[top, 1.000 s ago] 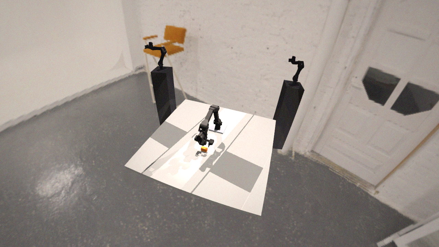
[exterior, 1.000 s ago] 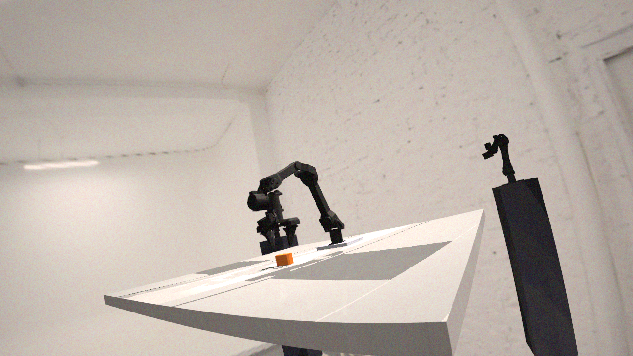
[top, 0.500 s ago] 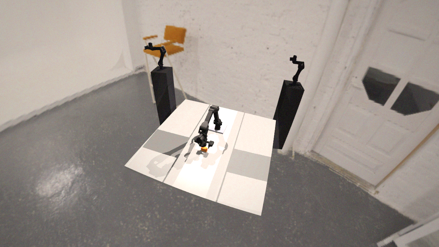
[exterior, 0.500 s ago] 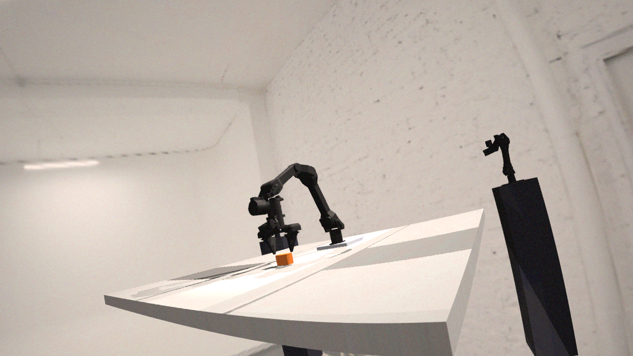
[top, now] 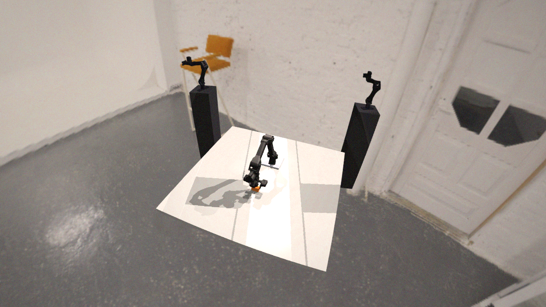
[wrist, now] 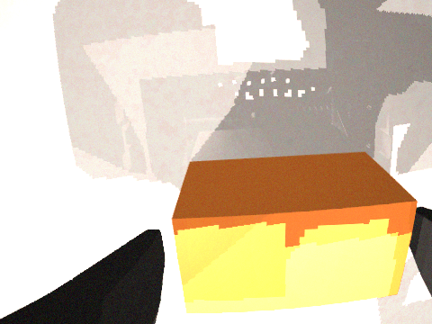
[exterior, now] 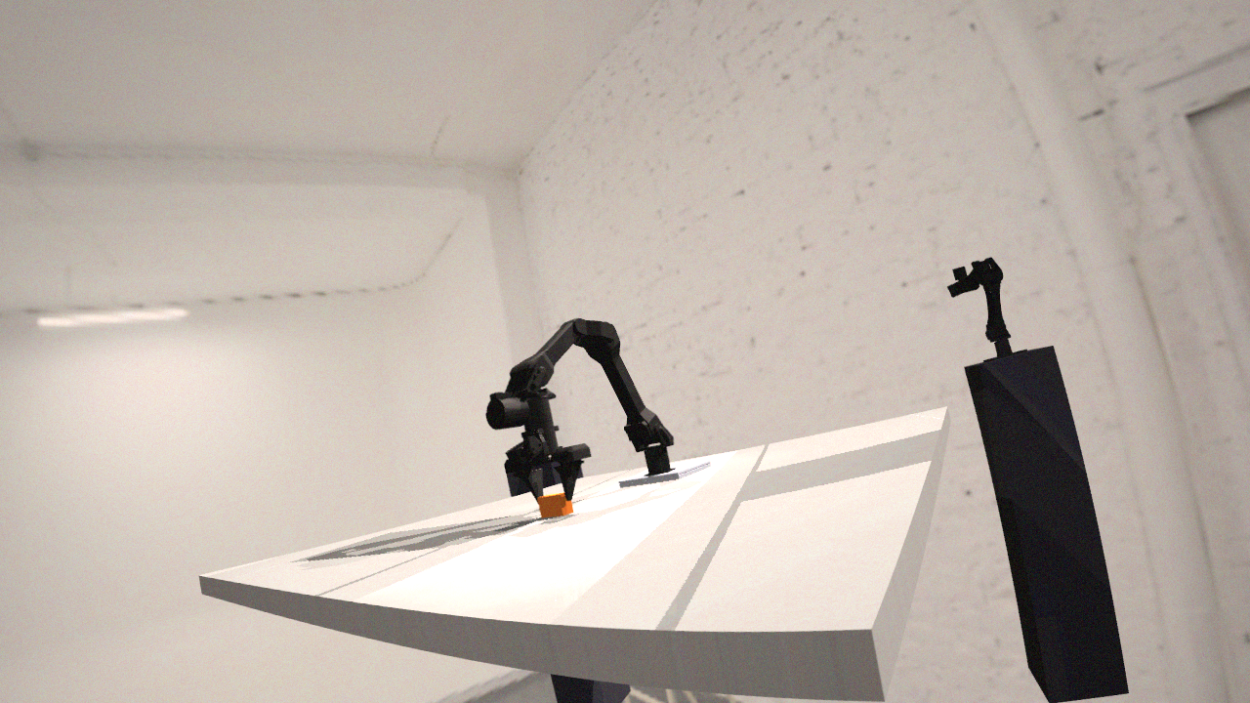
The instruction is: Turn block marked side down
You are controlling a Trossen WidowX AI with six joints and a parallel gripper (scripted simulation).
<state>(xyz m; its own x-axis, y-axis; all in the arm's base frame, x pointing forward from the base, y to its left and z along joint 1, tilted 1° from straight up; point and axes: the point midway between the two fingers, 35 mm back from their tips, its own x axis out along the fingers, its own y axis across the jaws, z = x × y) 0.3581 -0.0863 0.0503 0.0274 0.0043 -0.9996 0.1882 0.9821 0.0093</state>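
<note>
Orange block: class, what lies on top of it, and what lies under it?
Nothing rests on top of the orange block. Under it is the white table; its underside is hidden.

In the wrist view, a gap lies between the block (top: 255, 189) (exterior: 556, 506) (wrist: 292, 234) and the gripper (top: 257, 186) (exterior: 554, 498) (wrist: 291, 234) finger at 8 o'clock; the 3 o'clock finger is so close that contact cannot be told. The table (top: 267, 229) (exterior: 786, 559) (wrist: 67, 216) bars the way below. Seen from above, the arm (top: 262, 150) (exterior: 625, 376) obstructs 12 to 1 o'clock from the block, while room opens over the table toward 4 through 8 o'clock.
</note>
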